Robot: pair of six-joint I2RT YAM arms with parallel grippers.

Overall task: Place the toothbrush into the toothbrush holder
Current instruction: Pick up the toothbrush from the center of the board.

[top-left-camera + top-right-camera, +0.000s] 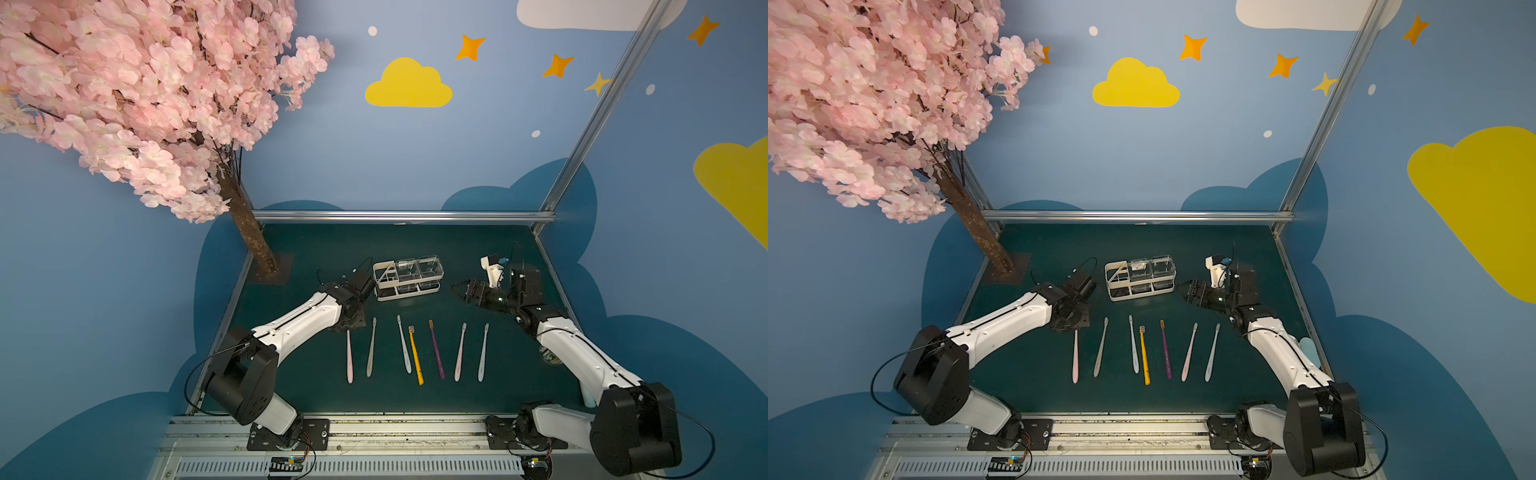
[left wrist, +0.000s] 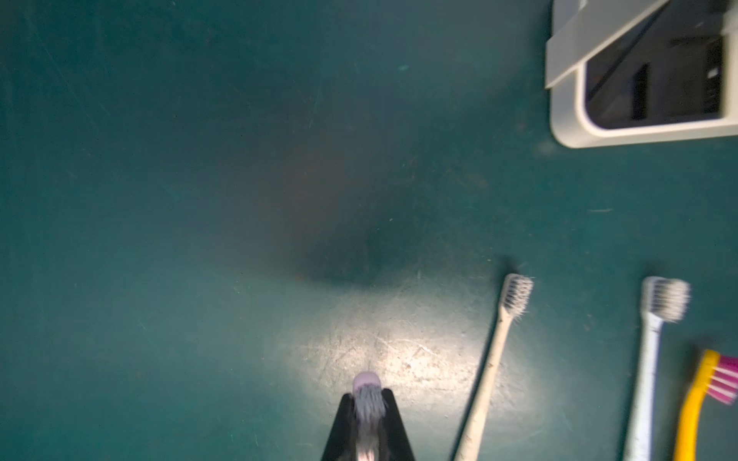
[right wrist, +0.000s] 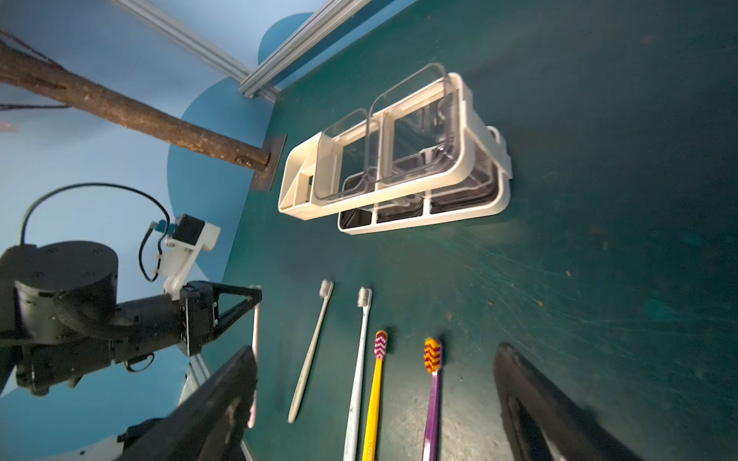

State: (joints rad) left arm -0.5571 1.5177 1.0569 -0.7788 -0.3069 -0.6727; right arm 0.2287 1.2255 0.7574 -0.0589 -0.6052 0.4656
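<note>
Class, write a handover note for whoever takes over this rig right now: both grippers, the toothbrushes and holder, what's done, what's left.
Left gripper: shut on the pink toothbrush near its head.
Right gripper: open, empty, beside the toothbrush holder.
Six other toothbrushes lie in a row on the mat; the holder holds none.
Done: the grasp. Left: set the brush in the holder.

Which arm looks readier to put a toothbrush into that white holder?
The left. The left gripper is shut on the pink toothbrush near the bristles, close beside the toothbrush holder. The right gripper hangs open and empty on the holder's other side.
</note>
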